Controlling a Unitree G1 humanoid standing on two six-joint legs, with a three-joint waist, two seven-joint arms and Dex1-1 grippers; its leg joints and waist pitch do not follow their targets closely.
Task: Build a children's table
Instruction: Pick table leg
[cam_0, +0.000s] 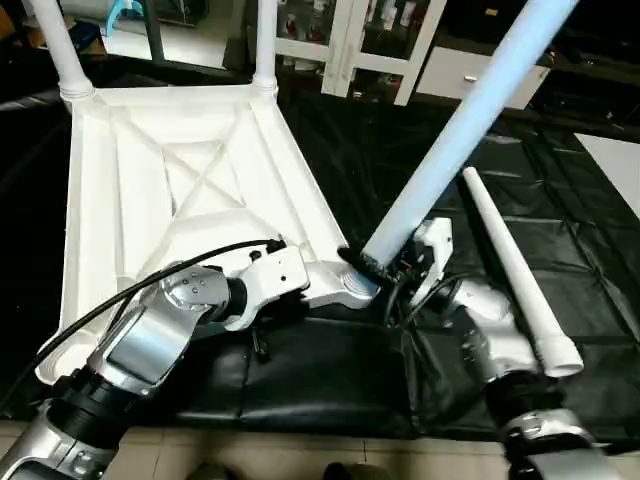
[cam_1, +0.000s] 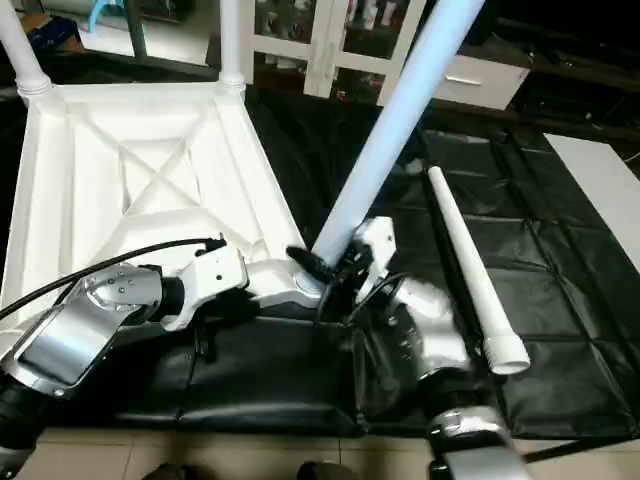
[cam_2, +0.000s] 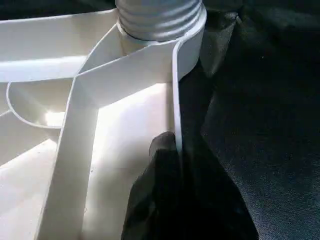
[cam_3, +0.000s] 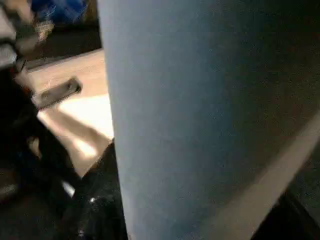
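The upside-down children's table (cam_0: 190, 180) is lying ribs-up on the black-covered tabletop (cam_0: 330, 380), and I'm using its near right corner socket (cam_0: 352, 288) as the landmark here. The left claw (cam_0: 345, 262) is sitting right at that corner, clenched onto the thin side rim (cam_2: 176, 100) just beside the socket, with one black finger (cam_2: 160, 165) inside the rim and the rest outside it. The right claw (cam_0: 385, 262) is gripping the lower end of a long white leg (cam_0: 470, 120) immediately beside the socket, and the leg is leaning up and away from the corner at a steep tilt; I can't tell whether its tip is actually in the socket. Two more legs (cam_0: 60, 50) are standing upright in the two far corner sockets. A fourth leg (cam_0: 515, 270) is lying loose on the black cover off to the right of the landmark corner, clear of both claws.
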